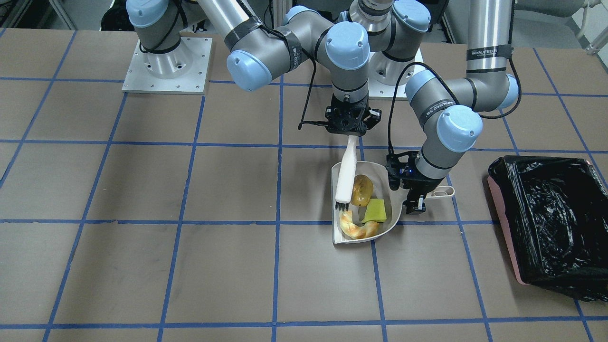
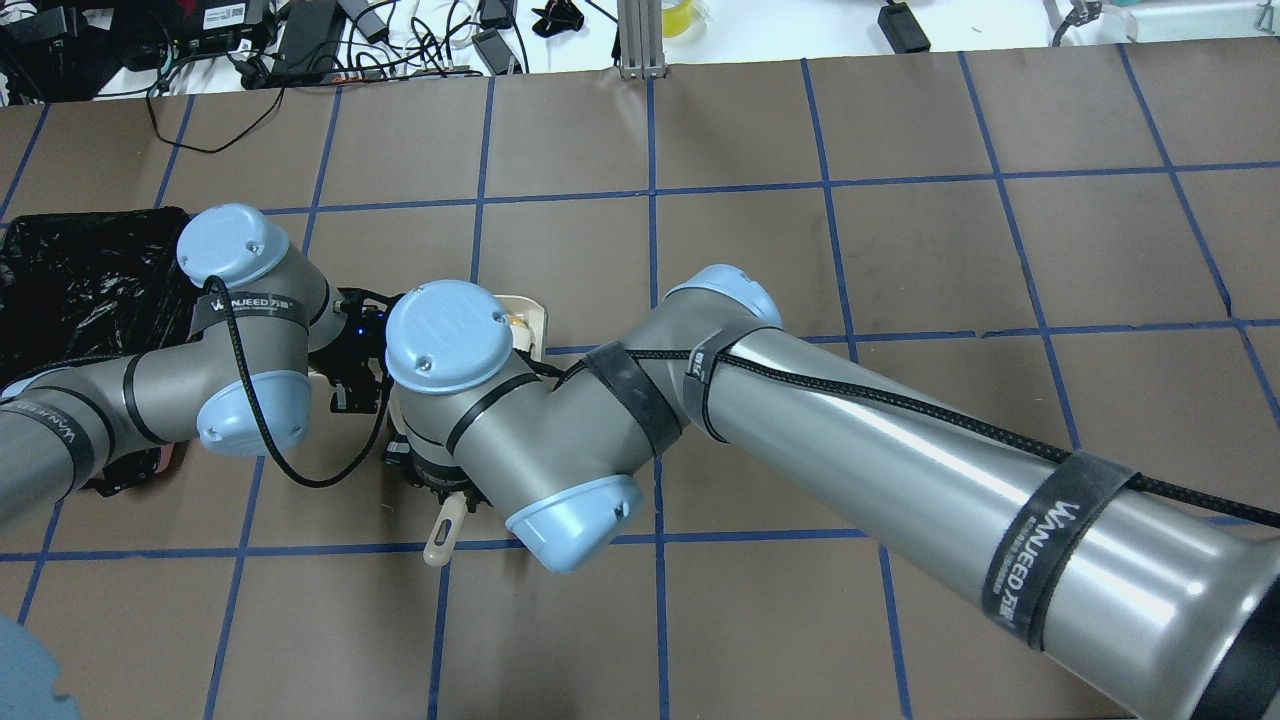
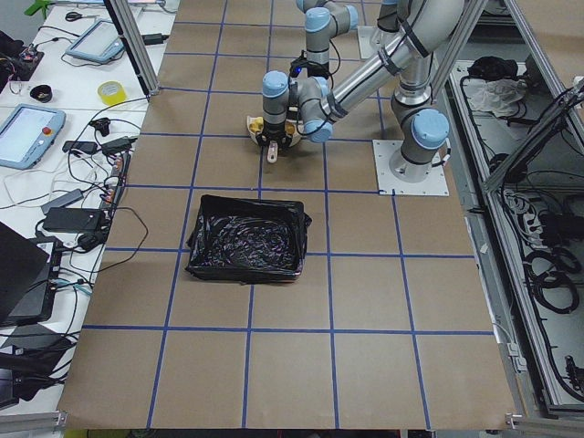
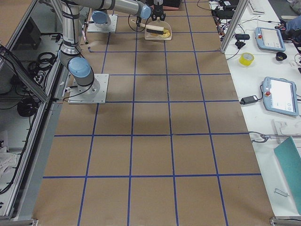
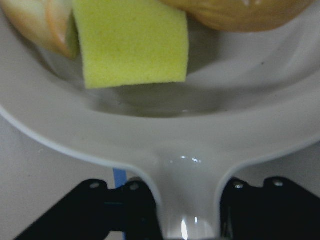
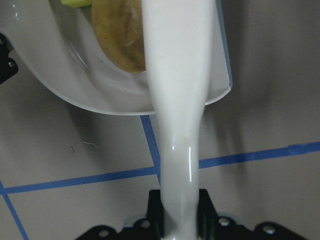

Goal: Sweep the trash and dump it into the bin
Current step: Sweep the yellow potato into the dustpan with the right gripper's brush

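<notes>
Croissant (image 1: 357, 230) sits closest to the front camera, right at the open lip of the pan (image 1: 384, 185) and a nudge from slipping off onto the worktop (image 1: 190, 190). Behind it, wedge (image 1: 375, 210) and potato (image 1: 362, 189) lie deeper in. The brush (image 1: 346, 173) rests its bristles just beside the croissant, handle clamped in the right tool (image 6: 180, 217). The left tool (image 5: 189, 207) is closed on the pan's handle. All three pieces are aboard, and the bin (image 1: 546, 223) stands well apart on the robot's left. My call: push the croissant deeper, raise the lip before lifting, carry slow and level, and tip only once the lip is over the bin.
</notes>
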You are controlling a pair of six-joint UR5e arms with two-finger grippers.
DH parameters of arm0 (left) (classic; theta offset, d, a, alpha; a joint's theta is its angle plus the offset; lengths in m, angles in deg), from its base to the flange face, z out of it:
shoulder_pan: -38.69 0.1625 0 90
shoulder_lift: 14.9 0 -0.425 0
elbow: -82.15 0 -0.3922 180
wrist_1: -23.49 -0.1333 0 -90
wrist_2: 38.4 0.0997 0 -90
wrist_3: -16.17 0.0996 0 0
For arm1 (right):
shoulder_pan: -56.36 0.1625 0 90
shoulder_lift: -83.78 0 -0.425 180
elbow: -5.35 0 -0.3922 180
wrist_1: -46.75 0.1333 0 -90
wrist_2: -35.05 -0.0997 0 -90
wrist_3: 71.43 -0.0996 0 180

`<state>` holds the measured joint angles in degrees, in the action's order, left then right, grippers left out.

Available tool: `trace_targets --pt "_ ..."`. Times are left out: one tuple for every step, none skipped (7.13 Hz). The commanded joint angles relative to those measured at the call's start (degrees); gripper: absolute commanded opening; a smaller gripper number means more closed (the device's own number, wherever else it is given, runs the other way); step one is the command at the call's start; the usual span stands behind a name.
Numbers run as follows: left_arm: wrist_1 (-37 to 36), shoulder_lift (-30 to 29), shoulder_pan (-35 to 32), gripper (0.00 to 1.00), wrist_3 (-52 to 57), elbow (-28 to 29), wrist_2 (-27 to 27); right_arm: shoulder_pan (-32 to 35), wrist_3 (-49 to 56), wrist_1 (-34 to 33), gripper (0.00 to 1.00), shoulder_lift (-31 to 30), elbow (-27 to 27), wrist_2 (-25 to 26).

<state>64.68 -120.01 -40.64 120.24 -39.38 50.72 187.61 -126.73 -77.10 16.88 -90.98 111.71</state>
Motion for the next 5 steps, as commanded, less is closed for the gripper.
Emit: trace_targets --pt "0.0 0.0 1.8 0.00 0.3 0.1 -1.3 -2.0 3.8 5.8 0.00 -1.1 0.6 5.4" --pt "0.1 0.0 3.1 0.00 0.6 0.7 -3.5 -4.5 6.7 10.1 0.00 -4.7 0.4 5.6" --pt "1.2 0.1 5.4 0.00 0.8 2.7 -6.6 -8.7 13.7 16.2 0.00 -8.7 0.4 6.2" --pt "6.9 0.1 9.0 0.00 0.9 6.0 -11.3 -14.1 21.6 20.0 0.00 -11.6 0.4 5.8" --pt "15.7 0.1 12.8 0.00 1.1 11.2 -15.9 -19.2 27.2 21.4 0.00 -13.5 0.3 6.2"
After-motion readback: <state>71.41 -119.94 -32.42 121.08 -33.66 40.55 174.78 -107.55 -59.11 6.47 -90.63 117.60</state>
